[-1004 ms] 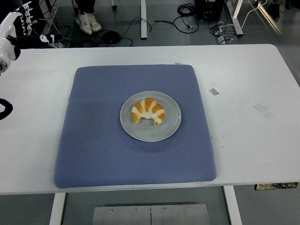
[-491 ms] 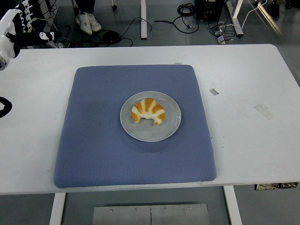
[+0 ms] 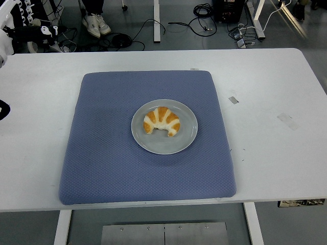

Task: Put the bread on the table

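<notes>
Croissant [image 3: 161,121] sits on grey plate [image 3: 164,126], centre of blue mat [image 3: 102,153]. Left hand [image 3: 13,20] at far-left corner, finger state unclear. Should reach from above, pinch gently, avoid dragging plate.

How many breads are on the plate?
1. A single croissant lies on the grey plate, which sits in the middle of the blue mat on the white table. Nothing seems to be hidden under it.
</notes>
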You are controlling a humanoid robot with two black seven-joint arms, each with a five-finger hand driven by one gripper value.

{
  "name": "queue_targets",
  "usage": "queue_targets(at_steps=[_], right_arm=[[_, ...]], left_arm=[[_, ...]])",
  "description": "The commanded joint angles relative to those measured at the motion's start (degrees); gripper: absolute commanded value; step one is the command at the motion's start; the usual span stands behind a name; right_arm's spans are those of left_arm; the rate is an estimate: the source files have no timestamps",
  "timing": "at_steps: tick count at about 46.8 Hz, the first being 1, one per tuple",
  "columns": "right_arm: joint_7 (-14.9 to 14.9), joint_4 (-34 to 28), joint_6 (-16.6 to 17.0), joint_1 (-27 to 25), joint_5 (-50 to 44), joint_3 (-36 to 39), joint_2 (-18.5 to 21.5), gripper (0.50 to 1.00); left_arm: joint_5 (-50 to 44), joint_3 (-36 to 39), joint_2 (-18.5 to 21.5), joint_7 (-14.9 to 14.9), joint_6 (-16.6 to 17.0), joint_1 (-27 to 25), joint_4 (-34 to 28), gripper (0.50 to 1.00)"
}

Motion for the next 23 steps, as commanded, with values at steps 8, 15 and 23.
queue_targets(at_steps=[8, 15, 23], right_arm=[[0.0, 0.0, 0.0, 0.0, 0.0, 0.1, 0.0, 1.000], [0.0, 0.0, 0.0, 0.0, 0.0, 0.0, 0.0, 1.000], [0.0, 0.0, 0.0, 0.0, 0.0, 0.0, 0.0, 1.000]], left_arm=[[0.4, 1.9, -0.2, 1.8, 0.0, -1.9, -0.2, 0.980], [0.4, 1.9, -0.2, 1.8, 0.0, -1.9, -0.2, 0.980], [0.4, 2.0, -0.1, 1.7, 0.1, -1.9, -0.2, 0.980]])
